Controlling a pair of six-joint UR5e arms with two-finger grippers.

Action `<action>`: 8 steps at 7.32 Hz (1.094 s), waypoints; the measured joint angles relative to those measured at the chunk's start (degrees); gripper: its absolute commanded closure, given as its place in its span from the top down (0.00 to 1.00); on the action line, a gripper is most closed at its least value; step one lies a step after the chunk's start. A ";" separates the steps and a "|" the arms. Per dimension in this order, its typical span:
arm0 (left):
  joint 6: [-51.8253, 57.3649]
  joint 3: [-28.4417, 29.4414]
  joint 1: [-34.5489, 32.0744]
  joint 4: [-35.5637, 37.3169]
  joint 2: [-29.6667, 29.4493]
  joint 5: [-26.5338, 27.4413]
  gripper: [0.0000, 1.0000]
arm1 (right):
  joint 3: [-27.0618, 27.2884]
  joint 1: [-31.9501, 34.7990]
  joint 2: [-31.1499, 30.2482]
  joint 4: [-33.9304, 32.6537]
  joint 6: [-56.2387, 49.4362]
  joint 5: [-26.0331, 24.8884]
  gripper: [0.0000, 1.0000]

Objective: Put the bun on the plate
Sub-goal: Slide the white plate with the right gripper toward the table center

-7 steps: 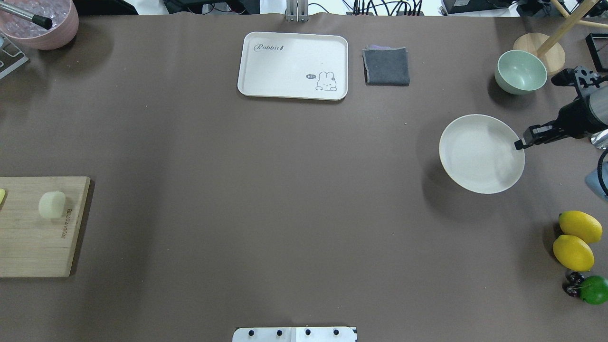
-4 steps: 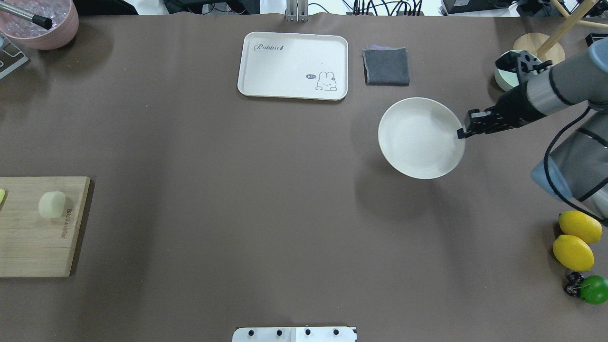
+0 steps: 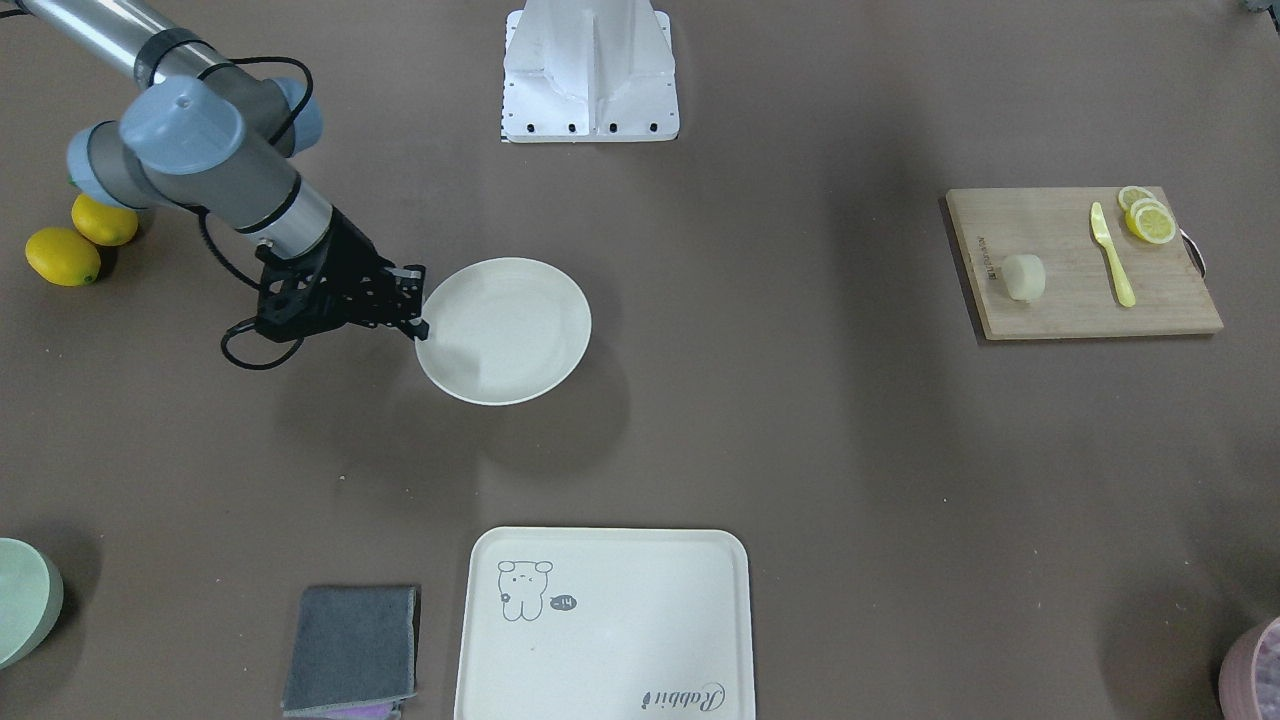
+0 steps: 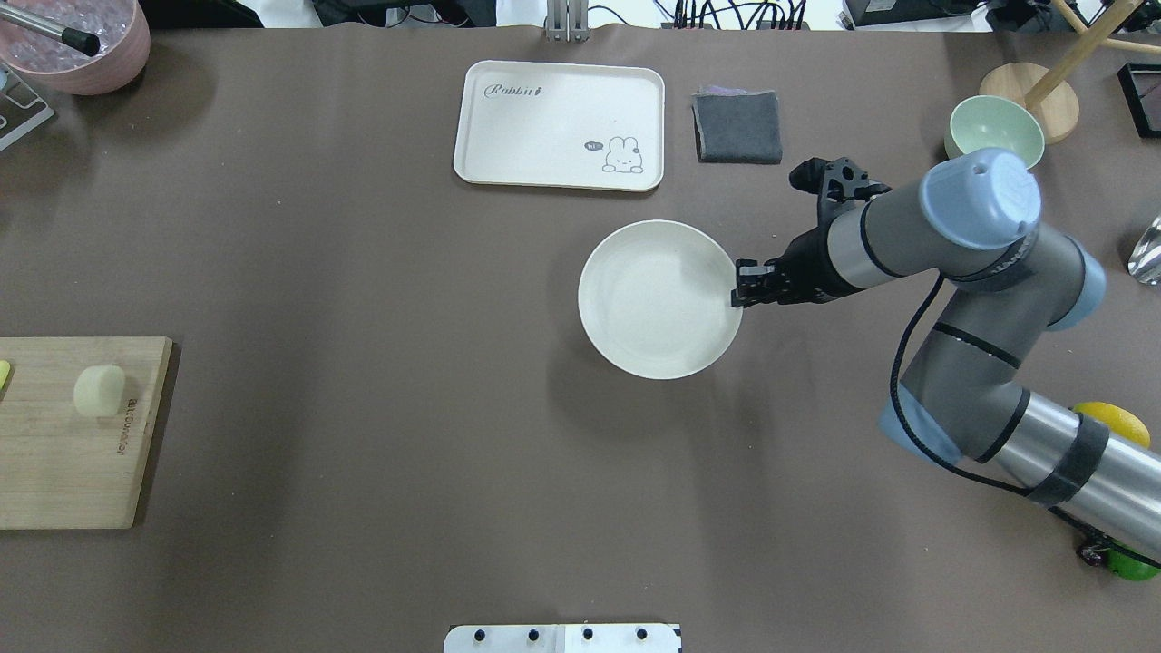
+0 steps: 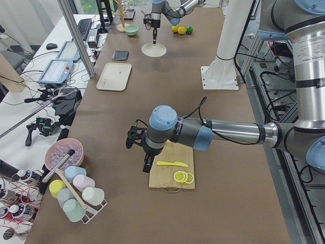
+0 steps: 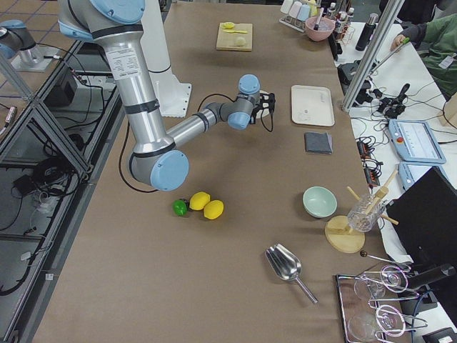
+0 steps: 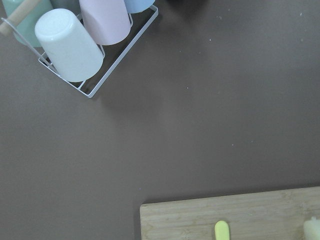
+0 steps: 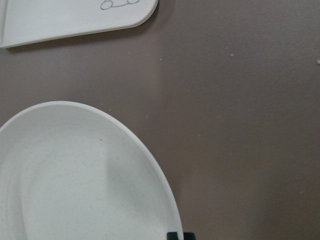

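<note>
The bun (image 4: 98, 391) sits on the cutting board (image 4: 63, 472) at the table's left end. It is a squat lump with no clear long axis. The right gripper (image 4: 736, 296) is clamped on the right rim of the plate (image 4: 653, 299), mid-table near the tray (image 4: 558, 122). The left gripper (image 5: 147, 163) hangs beside the board, and I cannot tell how its jaws stand.

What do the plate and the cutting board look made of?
The plate: matte off-white with faint specks and no glaze shine, so probably melamine or fibre-composite plastic, though ceramic is possible. The cutting board: pale wood or bamboo, judging by the lengthwise grain strips and unglossed surface.
</note>
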 measured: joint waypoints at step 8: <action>-20.23 0.59 13.01 -11.87 -0.32 1.17 0.98 | -9.53 -8.00 14.79 -13.00 1.73 -10.80 0.98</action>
